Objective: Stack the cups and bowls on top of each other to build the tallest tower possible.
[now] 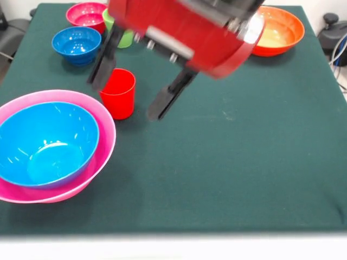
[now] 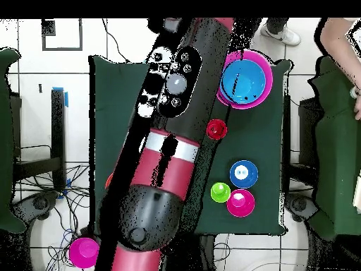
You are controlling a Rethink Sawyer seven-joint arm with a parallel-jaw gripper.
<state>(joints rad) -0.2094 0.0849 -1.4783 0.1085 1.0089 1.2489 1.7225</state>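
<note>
My gripper is open, its two black fingers raised well above the height of the bright red cup, which stands upright on the green table. The red cup also shows in the overhead view, beside the arm. The light green cup is partly hidden behind the arm; it also shows in the overhead view. The tower is a large light blue bowl nested in the huge hot-pink bowl; it shows in the overhead view too. No purple bowl shows.
A smaller blue bowl, a small magenta bowl and an orange bowl stand singly at the table's far side. The red arm covers much of the table from above. A person's arm shows at the overhead view's edge.
</note>
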